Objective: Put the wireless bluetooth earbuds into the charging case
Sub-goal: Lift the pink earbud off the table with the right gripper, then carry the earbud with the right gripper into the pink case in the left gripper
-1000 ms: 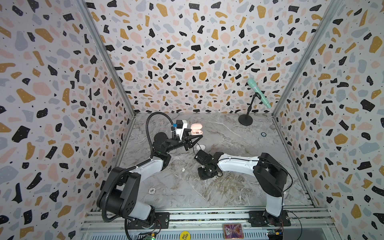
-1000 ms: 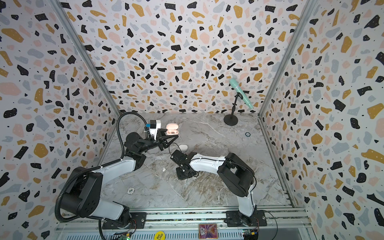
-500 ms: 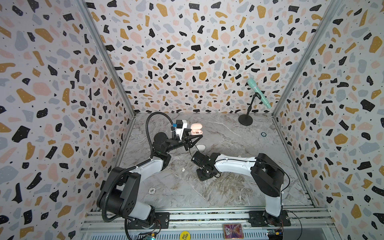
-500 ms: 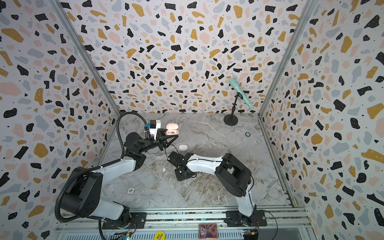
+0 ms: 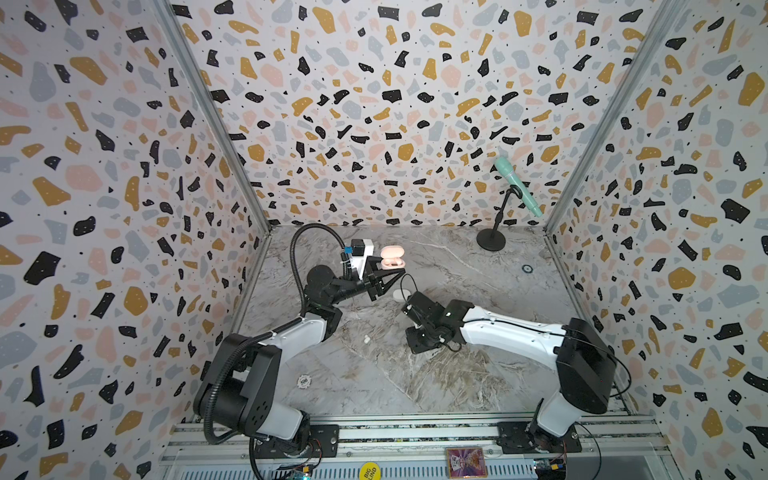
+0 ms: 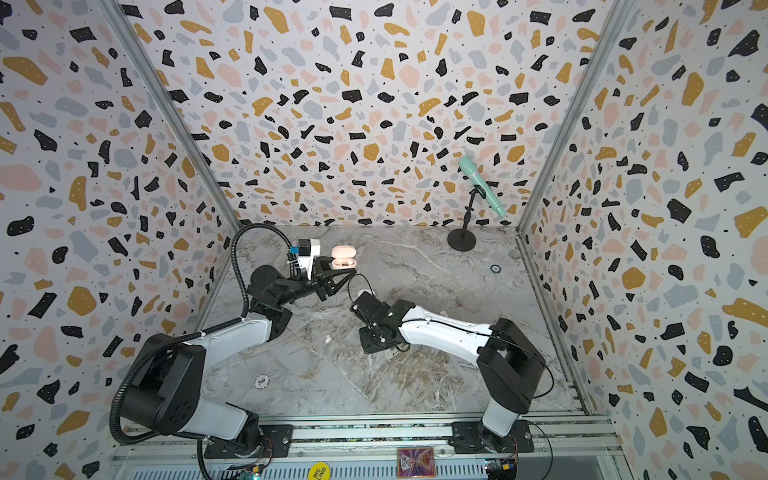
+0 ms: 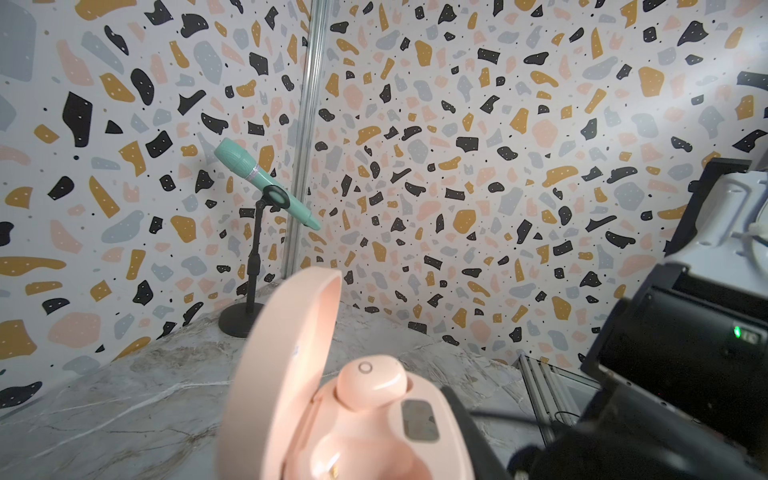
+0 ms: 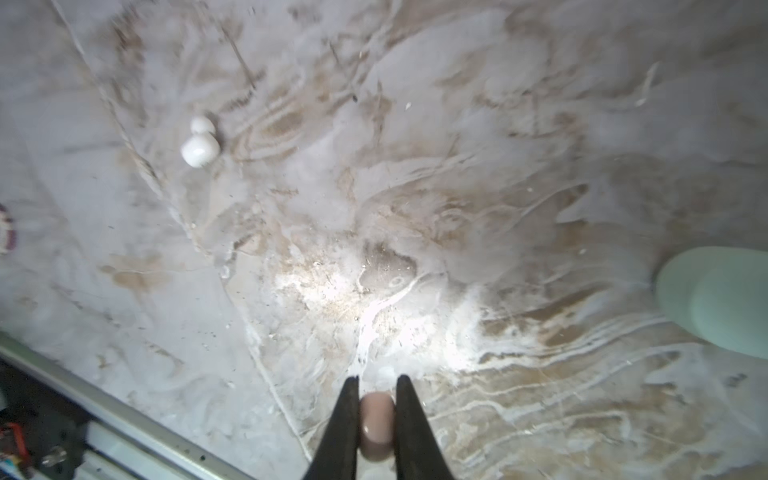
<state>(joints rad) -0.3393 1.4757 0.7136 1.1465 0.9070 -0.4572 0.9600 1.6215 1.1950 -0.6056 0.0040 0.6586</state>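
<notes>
— On the left of the worktop (image 5: 457,386), what is recorded?

— One poker chip (image 5: 304,380), lying flat near the front. To its right a white earbud (image 5: 366,339) lies loose on the marble, apart from both arms.

— And the left hand (image 5: 390,272)?

— Raised over the rear of the worktop, pinching the pink charging case (image 5: 392,257) by its base. The lid (image 7: 286,353) stands open. One pink earbud (image 7: 370,384) is seated in its well.

— Moving right?

— A white rounded case (image 5: 400,295) rests on the worktop, partly hidden behind the right arm. The right hand (image 8: 377,380) points down over the middle of the worktop, and its fingers (image 8: 345,419) are closed on a second pink earbud (image 8: 376,424). That earbud is held clear of the surface. A pale green rounded case (image 8: 719,299) shows blurred at the edge of the right wrist view.

— Far right?

— A mint-green microphone (image 5: 517,187), tilted in a black stand (image 5: 491,241) at the rear right corner, well apart from both hands.
</notes>
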